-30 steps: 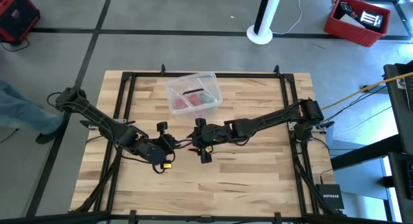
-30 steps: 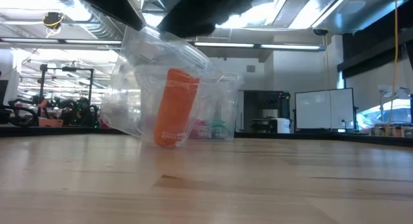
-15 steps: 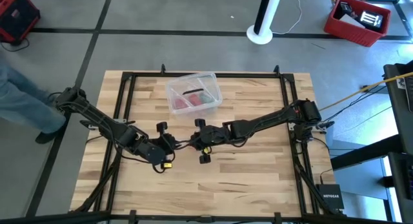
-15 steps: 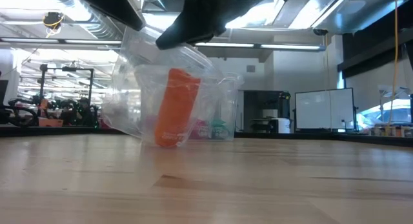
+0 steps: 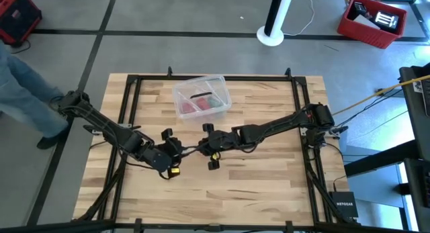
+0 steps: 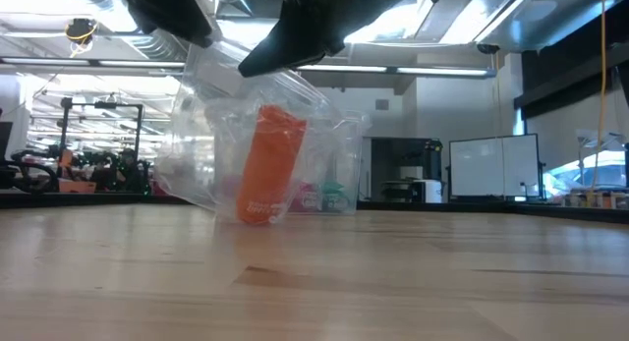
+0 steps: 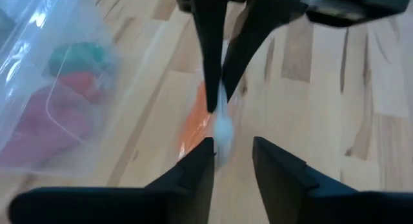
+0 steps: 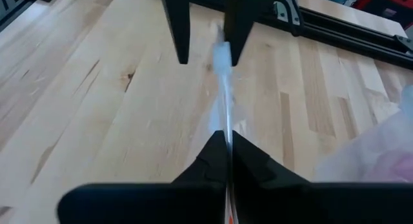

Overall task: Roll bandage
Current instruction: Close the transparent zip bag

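Note:
The orange bandage [image 6: 268,164], a stubby roll, sits tilted inside a crumpled clear wrapper [image 6: 211,135] just above the table's middle. I cannot tell whether its lower end [image 6: 256,217] touches the wood. My right gripper [image 8: 227,135] is shut on the wrapper's upper edge; it also shows in the high view [image 5: 197,148]. My left gripper [image 7: 232,143] faces it from the table's left side [image 5: 181,150]. Its fingers stand open on either side of the same bunched edge [image 8: 221,56]; whether one finger touches it, I cannot tell. My right gripper pinches the wrapper's thin bunched upper edge [image 8: 225,111] between its two shut fingers, slanting down from the table's right side. The wrapper hangs below the fingers with the bandage [image 7: 195,124] tilted inside it.
A clear plastic box [image 5: 201,97] with red and green contents stands behind the grippers toward the far edge. A dark frame [image 5: 134,85] runs around the table. A person's leg [image 5: 20,78] shows on the floor beyond the left edge. Bare wood lies toward the near edge.
My right gripper has moved a little toward the left gripper, and in the low view its dark fingers have come down onto the wrapper's top. The bandage in its wrapper has stayed in place, tilted as before.

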Robot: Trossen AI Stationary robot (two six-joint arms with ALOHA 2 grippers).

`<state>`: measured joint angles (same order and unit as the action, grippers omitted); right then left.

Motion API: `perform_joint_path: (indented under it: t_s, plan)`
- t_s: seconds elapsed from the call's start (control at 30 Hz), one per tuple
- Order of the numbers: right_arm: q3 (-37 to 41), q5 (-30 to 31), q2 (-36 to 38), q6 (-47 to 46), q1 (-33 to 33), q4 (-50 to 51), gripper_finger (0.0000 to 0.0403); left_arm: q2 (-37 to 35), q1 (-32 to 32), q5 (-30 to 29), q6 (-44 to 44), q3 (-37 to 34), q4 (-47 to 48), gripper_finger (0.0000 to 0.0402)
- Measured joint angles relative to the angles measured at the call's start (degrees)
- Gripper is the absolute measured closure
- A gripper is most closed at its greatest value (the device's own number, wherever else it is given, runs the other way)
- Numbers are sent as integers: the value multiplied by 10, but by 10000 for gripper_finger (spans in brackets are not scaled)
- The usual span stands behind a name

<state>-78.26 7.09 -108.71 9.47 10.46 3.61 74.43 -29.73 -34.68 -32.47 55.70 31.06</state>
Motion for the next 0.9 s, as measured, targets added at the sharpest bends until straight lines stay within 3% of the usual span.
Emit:
perform_joint_path:
  t_s: [0.1, 0.33, 0.47, 0.7, 0.9]
  plan:
    - [0, 0, 0, 0, 0, 0, 398, -7, -13, -9, 2, 0, 17, 286]
    - [0, 0, 0, 0, 0, 0, 398, -40, -66, -97, -17, 0, 47, 279]
    - [0, 0, 1, 0, 0, -1, 397, -66, -81, -111, -52, -40, 45, 279]
    - [0, 0, 1, 0, 0, -4, 398, -129, -80, -104, -37, -180, -138, 279]
    - [0, 0, 1, 0, 0, -6, 400, -123, -60, -103, 49, -213, -246, 279]
